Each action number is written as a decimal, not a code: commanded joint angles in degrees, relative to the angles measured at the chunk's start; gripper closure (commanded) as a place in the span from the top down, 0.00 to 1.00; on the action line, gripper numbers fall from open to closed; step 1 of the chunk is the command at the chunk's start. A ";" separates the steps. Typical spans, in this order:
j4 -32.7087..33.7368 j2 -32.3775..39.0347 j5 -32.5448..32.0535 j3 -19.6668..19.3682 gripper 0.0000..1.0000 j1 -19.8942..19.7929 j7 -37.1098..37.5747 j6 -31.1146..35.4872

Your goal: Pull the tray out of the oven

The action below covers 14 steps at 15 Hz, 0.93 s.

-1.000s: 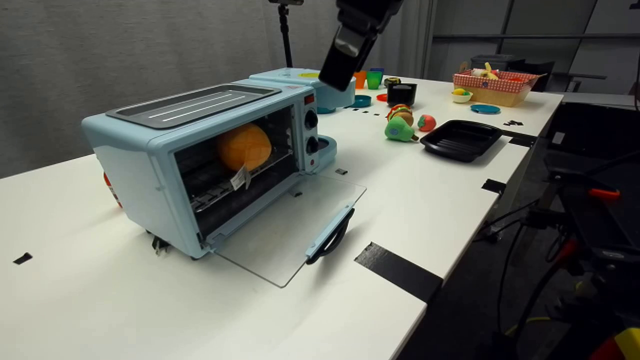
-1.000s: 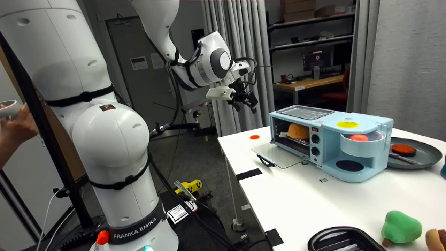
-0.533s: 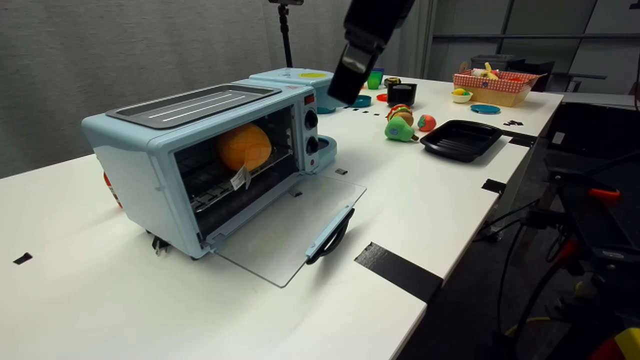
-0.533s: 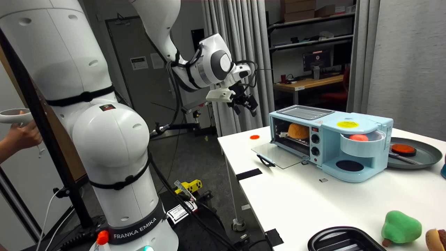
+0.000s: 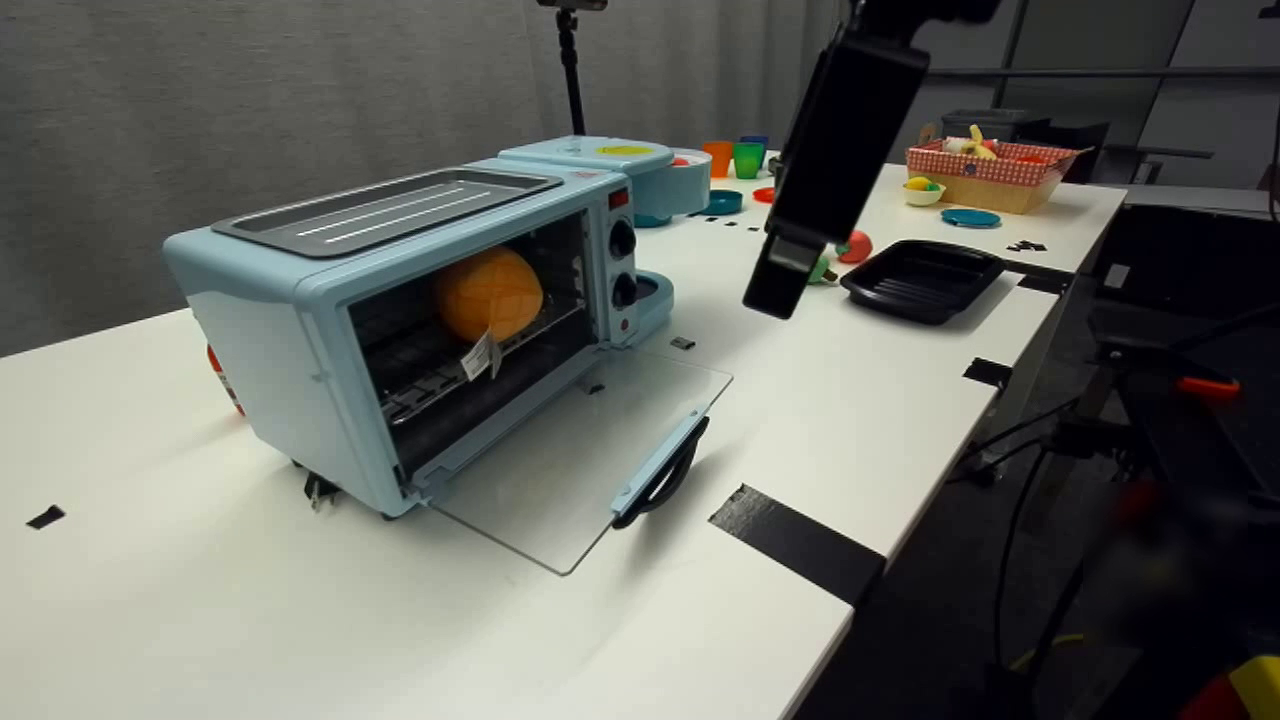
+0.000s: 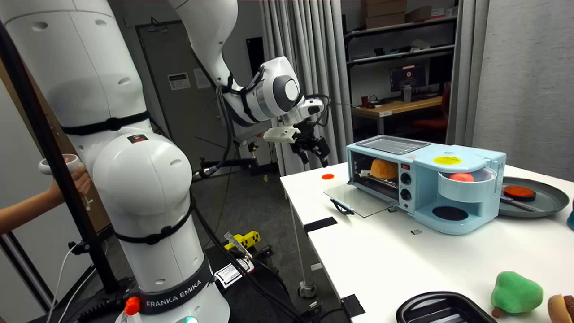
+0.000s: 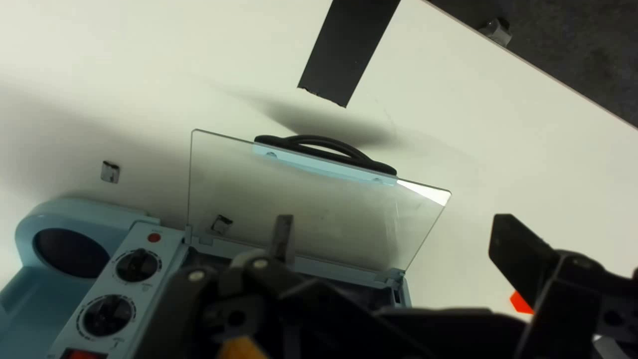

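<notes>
The light-blue oven [image 5: 255,370] stands on the white table; it also shows in an exterior view [image 6: 426,157] and the wrist view [image 7: 172,247]. Its glass door [image 5: 560,450] is folded down, with the dark handle [image 5: 672,478] at its outer edge. The tray, a silver wire rack [image 5: 415,395], is inside the oven, also visible in an exterior view [image 6: 391,183]. In the wrist view the tray is hidden behind the gripper. My gripper [image 6: 315,164] is open and empty, above and in front of the oven, fingers pointing down. Its spread fingers [image 7: 394,219] frame part of the door from above.
A round orange item [image 5: 490,295] with a white tag rests on the rack. A grey flat tray [image 5: 385,210] lies on the oven's top. A black shallow dish [image 5: 925,280] and a green toy [image 6: 515,291] are farther along the table. The table edge [image 7: 548,77] runs beyond the door.
My gripper has come down toward the table, mostly in the last half second, and swung lower and rightward in an exterior view. The oven, door and rack have not moved.
</notes>
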 commanded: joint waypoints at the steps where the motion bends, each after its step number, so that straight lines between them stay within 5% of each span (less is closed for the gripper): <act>1: -0.65 2.94 -8.37 -0.02 1.00 -2.16 8.51 2.62; 7: 3.54 9.99 -29.23 -3.38 1.00 -3.68 26.06 3.46; 14: 3.70 10.59 -27.54 -3.43 1.00 -3.26 24.83 2.60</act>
